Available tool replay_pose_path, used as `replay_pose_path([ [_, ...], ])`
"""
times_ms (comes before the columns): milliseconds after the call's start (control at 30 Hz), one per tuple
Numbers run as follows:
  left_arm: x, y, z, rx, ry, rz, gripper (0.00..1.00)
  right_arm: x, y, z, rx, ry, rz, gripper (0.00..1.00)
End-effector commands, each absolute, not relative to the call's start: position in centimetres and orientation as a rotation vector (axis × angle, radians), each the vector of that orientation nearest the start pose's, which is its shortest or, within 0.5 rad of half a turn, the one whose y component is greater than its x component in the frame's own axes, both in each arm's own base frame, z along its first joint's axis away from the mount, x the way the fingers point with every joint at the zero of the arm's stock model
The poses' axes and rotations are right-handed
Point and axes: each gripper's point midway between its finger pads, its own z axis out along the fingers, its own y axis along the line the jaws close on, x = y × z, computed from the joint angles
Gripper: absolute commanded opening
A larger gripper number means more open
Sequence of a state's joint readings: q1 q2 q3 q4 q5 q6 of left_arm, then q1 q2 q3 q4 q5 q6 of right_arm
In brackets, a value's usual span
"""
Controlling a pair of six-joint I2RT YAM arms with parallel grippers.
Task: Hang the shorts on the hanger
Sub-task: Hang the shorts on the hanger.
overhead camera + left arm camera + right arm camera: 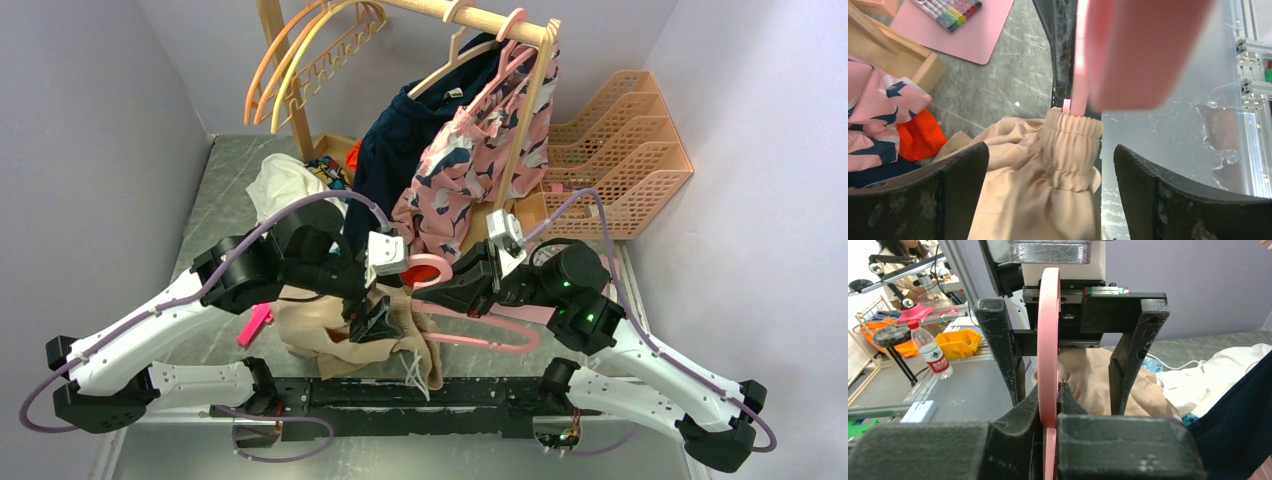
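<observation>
left jaws wide around shorts (1068,145) edge

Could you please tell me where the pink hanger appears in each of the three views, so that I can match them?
Top external: the pink hanger is at centre, just right of the tan shorts.
Left wrist: it runs down from top centre to the gathered waistband of the tan shorts, seen edge-on.
Right wrist: it is an upright strip at centre, with the tan shorts behind.
Shared landmark: the tan shorts.
</observation>
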State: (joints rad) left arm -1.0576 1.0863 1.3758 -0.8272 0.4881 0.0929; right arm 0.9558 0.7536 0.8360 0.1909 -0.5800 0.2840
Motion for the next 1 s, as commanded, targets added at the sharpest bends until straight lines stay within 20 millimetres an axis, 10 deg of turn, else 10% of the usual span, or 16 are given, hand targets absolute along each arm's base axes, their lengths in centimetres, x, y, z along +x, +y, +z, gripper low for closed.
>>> replay_pose_path([
  [0,7.5,-28.8,34.9,1.408,1.596,-1.064,0.99,6.6,28.4,42.6,-0.986,1.003,1.395,0.0],
  [267,6.2,-26.4,36.7,1.388,1.533,-1.073,0.93,6.3,28.0,42.6,-1.026,0.999,1.364,0.0],
  [767,6.2,-28.4,34.9,1.489,1.585,-1.108,0.61,5.8,28.3,42.7,-1.075,0.984,1.375,0.0],
  [967,6.4,-28.7,34.0,1.495,1.614,-1.104,0.07,5.7,28.1,42.7,-1.078,0.98,1.373,0.0],
])
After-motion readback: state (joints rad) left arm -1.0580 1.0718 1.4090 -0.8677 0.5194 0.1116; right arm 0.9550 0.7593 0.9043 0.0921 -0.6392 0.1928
